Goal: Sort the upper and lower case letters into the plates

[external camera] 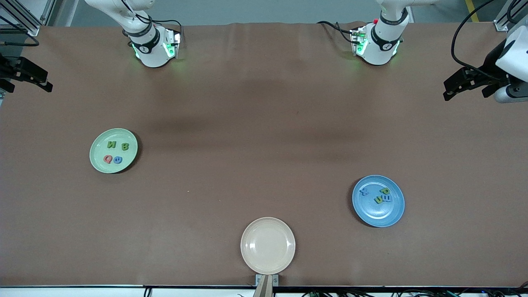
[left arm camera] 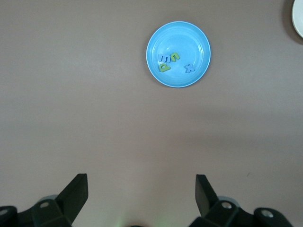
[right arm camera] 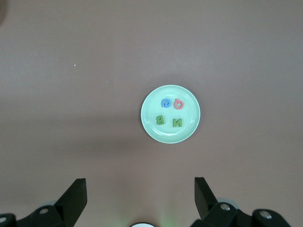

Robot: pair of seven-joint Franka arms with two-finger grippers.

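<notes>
**Letters sorted into two plates, both arms drawn back**

The pale green plate (external camera: 113,150) is a round shallow dish lying toward the right arm's end of the tabletop (external camera: 264,123). It holds four letters: a green N (external camera: 112,144), a green B (external camera: 125,146), a red Q (external camera: 108,159) and a blue G (external camera: 118,159).

The medium blue plate (external camera: 378,201), of like size and shape, lies toward the left arm's end, nearer the front camera than the green one. In it are a blue x (external camera: 364,191), a green p (external camera: 385,191), a green u (external camera: 378,200) and a blue m (external camera: 387,199).

A cream-beige plate (external camera: 267,246) sits between them, nearest the front camera, with nothing in it.

The left gripper (left arm camera: 142,189) hangs high over bare tabletop at its own end, fingers (left arm camera: 75,191) wide apart. The right gripper (right arm camera: 140,189) hangs likewise at its end, fingers (right arm camera: 75,194) apart, gripping nothing.
</notes>
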